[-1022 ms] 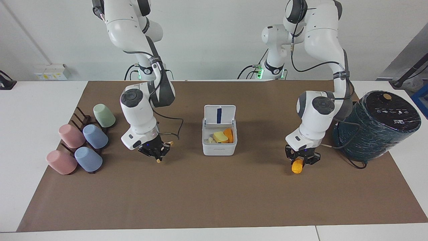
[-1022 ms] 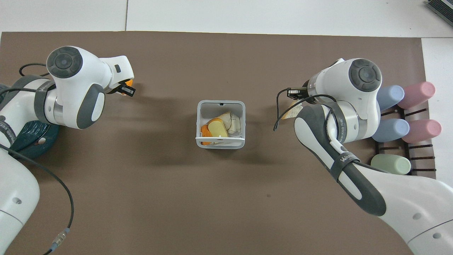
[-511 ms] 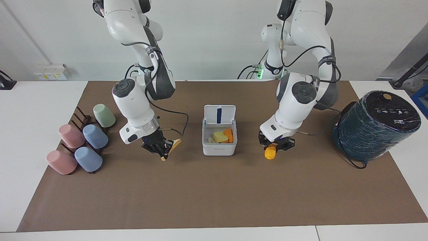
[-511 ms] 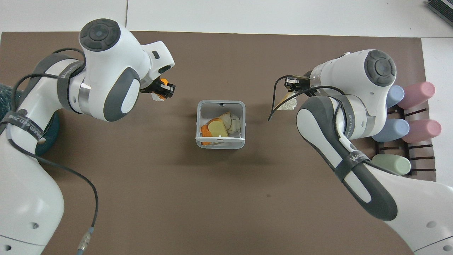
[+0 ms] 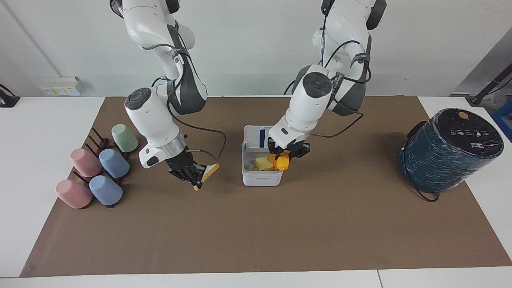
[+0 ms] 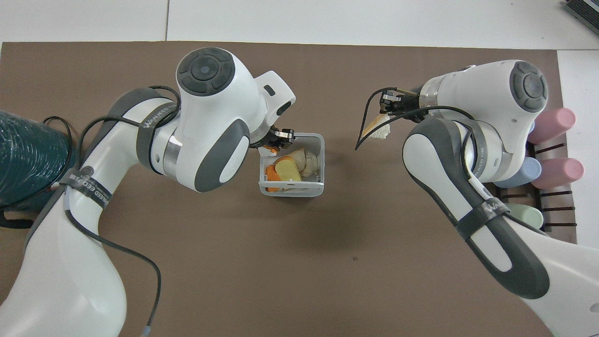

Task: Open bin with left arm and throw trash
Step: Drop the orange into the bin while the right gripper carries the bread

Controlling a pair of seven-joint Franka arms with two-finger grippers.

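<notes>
The white bin [image 5: 262, 180] stands mid-mat with its lid [image 5: 263, 135] up; in the overhead view the bin [image 6: 322, 159] holds a yellow block [image 6: 288, 169], an orange wedge [image 6: 269, 174] and pale pieces [image 6: 309, 159]. My left gripper [image 5: 285, 157] is shut on an orange piece [image 5: 283, 163] and holds it over the bin's open top, at the corner toward the left arm's end; the left gripper [image 6: 276, 140] hides most of that piece from above. My right gripper [image 5: 195, 180] is shut on a pale bread-like triangle [image 5: 210, 171] and holds it above the mat beside the bin; the triangle [image 6: 379, 131] also shows from above.
A large dark teal cylinder [image 5: 450, 148] stands at the left arm's end of the brown mat. Several pastel cups [image 5: 100, 168] lie on a dark rack at the right arm's end. A cable trails from each wrist.
My left arm has carried the orange piece from beside the teal cylinder to over the bin. My right gripper has lifted the bread-like triangle a little and tilted it toward the bin.
</notes>
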